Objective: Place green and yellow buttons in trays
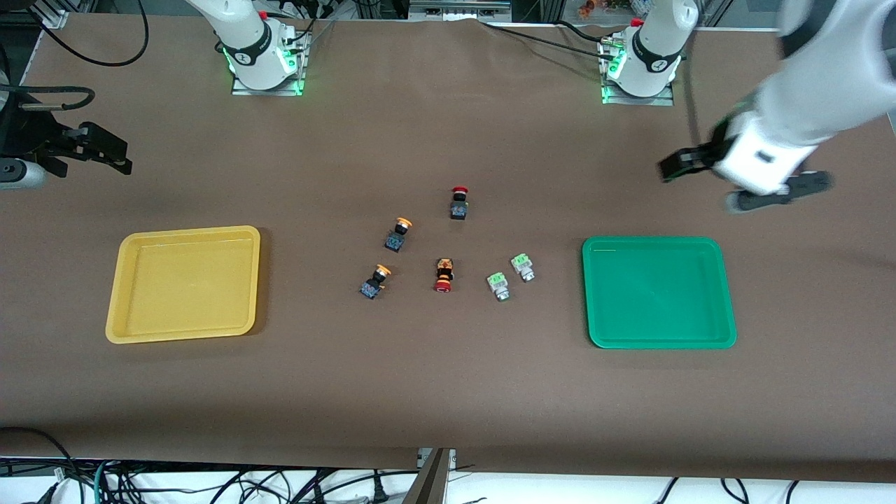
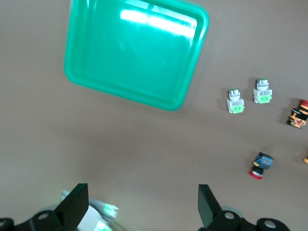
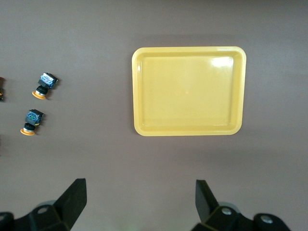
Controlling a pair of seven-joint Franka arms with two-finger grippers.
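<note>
Fingers of both grippers stand apart, nothing between them. Left gripper (image 1: 745, 183) hangs over bare brown table cloth (image 1: 448, 392) at the left arm's end, above the table farther from the front camera than the shallow green plastic tray (image 1: 658, 292). Right gripper (image 1: 87, 150) hangs over bare cloth at the right arm's end, above the table farther from the camera than the shallow yellow plastic tray (image 1: 185, 283). Both trays hold nothing.

All buttons lie mid-table between the trays. Two pale-green square-capped buttons with white-silver bodies (image 1: 498, 285) (image 1: 522, 267) lie close together, toward the green tray. Two orange-yellow round-capped buttons with black-blue bodies (image 1: 397, 234) (image 1: 375, 281) lie toward the yellow tray. Between the groups: a red-capped button with an orange-black body (image 1: 444, 274), and farther from the camera a red-capped button with a black body (image 1: 459, 203); neither belongs to the task.

Handling, judged: small, light, rigid plastic-and-metal parts, lying on their sides, likely to roll or skid on round caps. Best hold: across the flat flanks of the square body, not the cap. The green pair sit close; fingers entering between them risk nudging the neighbour.
</note>
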